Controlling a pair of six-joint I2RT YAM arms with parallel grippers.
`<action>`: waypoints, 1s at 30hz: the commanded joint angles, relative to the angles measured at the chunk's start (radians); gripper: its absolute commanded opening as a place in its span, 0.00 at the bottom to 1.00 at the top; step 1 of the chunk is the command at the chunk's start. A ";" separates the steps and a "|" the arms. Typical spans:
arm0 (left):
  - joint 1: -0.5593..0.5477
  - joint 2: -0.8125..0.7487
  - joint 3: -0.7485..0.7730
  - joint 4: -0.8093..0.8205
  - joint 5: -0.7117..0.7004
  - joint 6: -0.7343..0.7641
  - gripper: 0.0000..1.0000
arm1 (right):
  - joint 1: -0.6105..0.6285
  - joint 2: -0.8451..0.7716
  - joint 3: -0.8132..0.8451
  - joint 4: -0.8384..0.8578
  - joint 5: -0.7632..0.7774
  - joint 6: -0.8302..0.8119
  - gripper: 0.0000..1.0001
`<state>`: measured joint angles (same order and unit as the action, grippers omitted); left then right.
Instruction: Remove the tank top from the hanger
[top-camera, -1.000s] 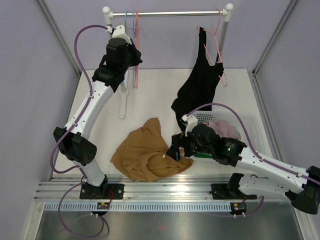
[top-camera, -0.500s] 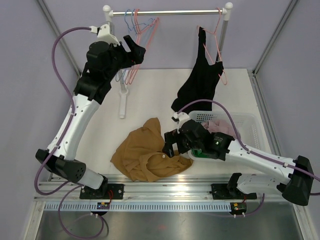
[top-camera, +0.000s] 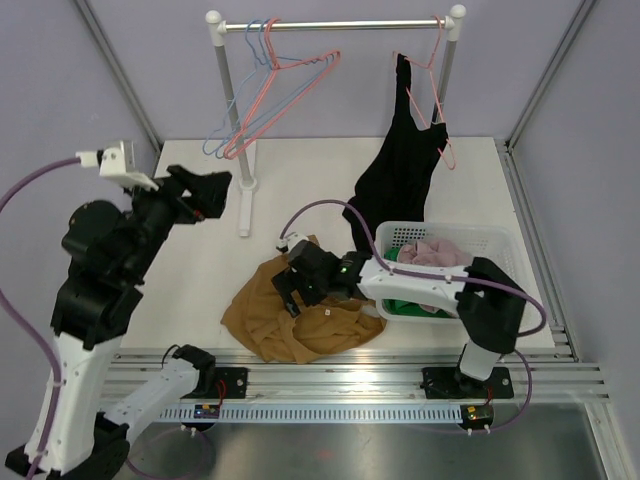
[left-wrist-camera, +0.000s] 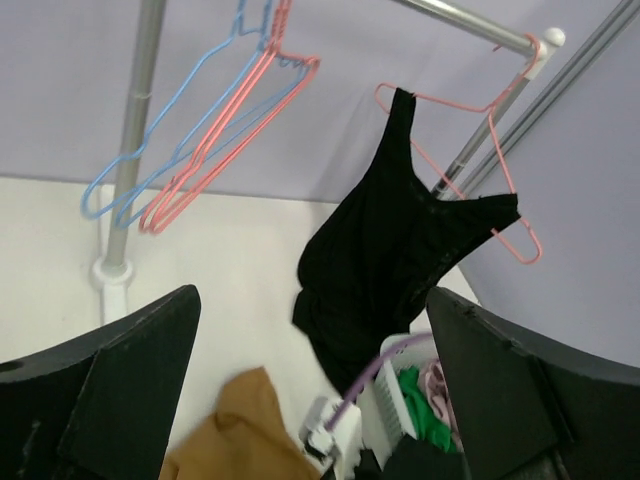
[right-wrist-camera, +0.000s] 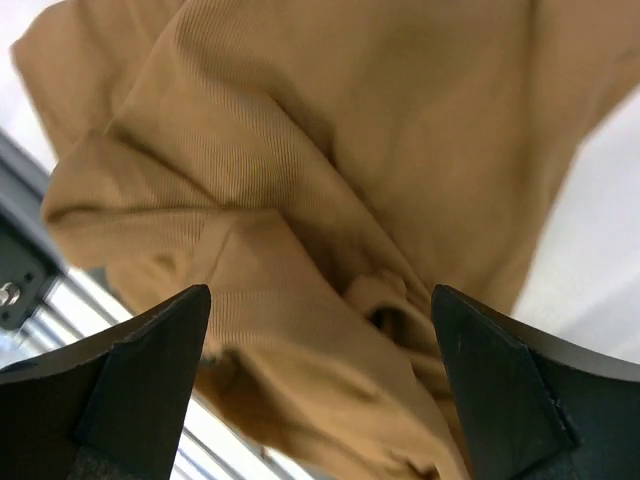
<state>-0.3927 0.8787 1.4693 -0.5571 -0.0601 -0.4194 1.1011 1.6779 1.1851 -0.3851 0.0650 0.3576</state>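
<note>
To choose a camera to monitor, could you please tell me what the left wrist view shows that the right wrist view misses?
Only the left wrist: the black tank top hanging on a pink wire hanger, empty pink and blue hangers, the metal rail. Only the right wrist: the grey table-edge frame. Both: the crumpled tan ribbed garment.

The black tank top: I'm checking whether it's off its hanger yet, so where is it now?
In the top view, the black tank top hangs on the pink hanger at the right end of the rail, its hem drooping just behind the white basket.
</note>
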 joint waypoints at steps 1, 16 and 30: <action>-0.002 -0.151 -0.142 -0.122 -0.067 0.034 0.99 | 0.028 0.148 0.123 -0.015 0.070 -0.040 0.99; -0.002 -0.688 -0.615 -0.104 -0.391 0.110 0.99 | 0.086 0.335 0.194 -0.037 0.162 0.001 0.00; 0.008 -0.770 -0.667 -0.092 -0.415 0.125 0.99 | 0.086 -0.145 0.367 -0.308 0.461 -0.008 0.00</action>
<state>-0.3897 0.1081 0.8062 -0.7025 -0.4484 -0.3103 1.1885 1.6257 1.4658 -0.5941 0.3626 0.3538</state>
